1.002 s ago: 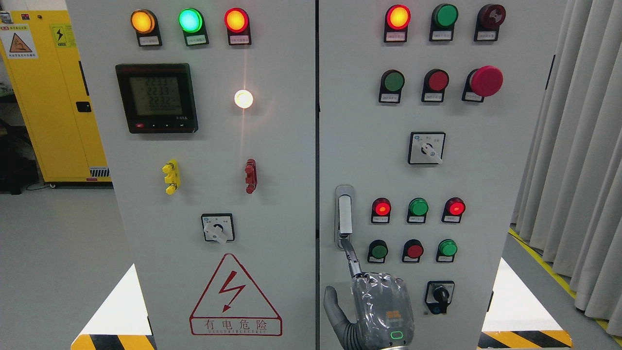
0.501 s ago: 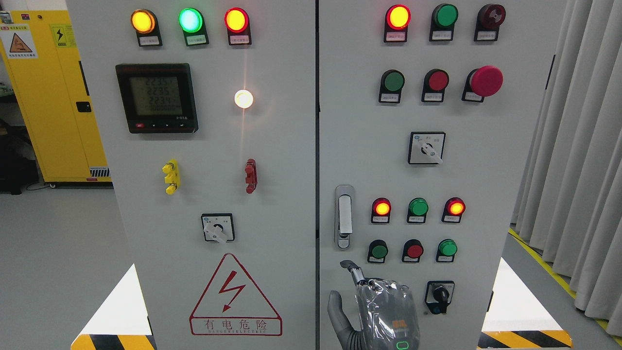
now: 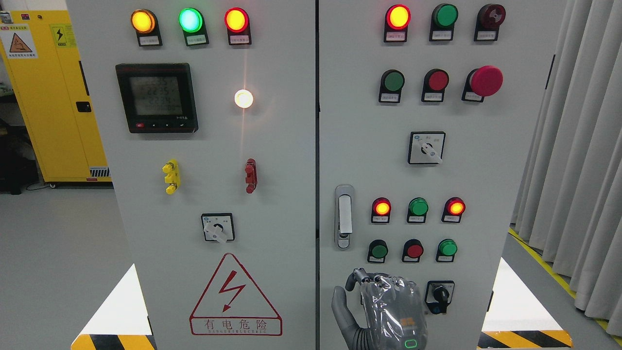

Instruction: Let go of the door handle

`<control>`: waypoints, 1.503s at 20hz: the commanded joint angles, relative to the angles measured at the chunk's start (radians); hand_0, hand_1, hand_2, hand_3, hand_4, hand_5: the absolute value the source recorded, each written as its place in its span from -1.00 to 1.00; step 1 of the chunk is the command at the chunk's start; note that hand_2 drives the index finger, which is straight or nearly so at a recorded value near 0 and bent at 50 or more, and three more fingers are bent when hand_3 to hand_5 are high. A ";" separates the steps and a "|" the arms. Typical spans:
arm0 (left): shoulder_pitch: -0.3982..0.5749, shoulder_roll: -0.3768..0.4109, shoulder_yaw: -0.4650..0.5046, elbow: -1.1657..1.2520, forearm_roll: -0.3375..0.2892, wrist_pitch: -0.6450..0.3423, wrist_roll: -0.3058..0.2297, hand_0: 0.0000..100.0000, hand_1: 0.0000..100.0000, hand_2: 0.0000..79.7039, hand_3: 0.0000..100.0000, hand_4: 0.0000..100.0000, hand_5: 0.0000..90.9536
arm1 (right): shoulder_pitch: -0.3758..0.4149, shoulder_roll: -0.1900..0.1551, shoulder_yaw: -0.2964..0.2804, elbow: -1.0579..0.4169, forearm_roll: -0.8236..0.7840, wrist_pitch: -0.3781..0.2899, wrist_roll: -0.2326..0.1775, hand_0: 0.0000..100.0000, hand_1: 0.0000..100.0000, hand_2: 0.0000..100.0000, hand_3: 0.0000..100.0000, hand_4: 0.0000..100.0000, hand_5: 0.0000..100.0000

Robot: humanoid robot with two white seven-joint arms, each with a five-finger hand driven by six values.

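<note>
Door handle (image 3: 344,217), long axis vertical, sits flush on the right cabinet door (image 3: 486,194) beside the centre seam. Only 1 hand shows, the right hand (image 3: 384,308), directly below it and apart, fingers curled, holding nothing.

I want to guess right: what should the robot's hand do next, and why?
Probably move the right hand up and to the right, toward the lower row of buttons. It hangs below the handle, not touching it, fingers curled and holding nothing, so the handle looks let go.
</note>
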 commanded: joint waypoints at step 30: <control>0.000 0.000 0.000 0.000 0.000 0.001 0.000 -0.76 0.11 -1.00 -1.00 -1.00 -1.00 | -0.241 0.005 -0.003 0.097 0.015 0.114 0.078 -0.38 -0.38 1.00 1.00 1.00 1.00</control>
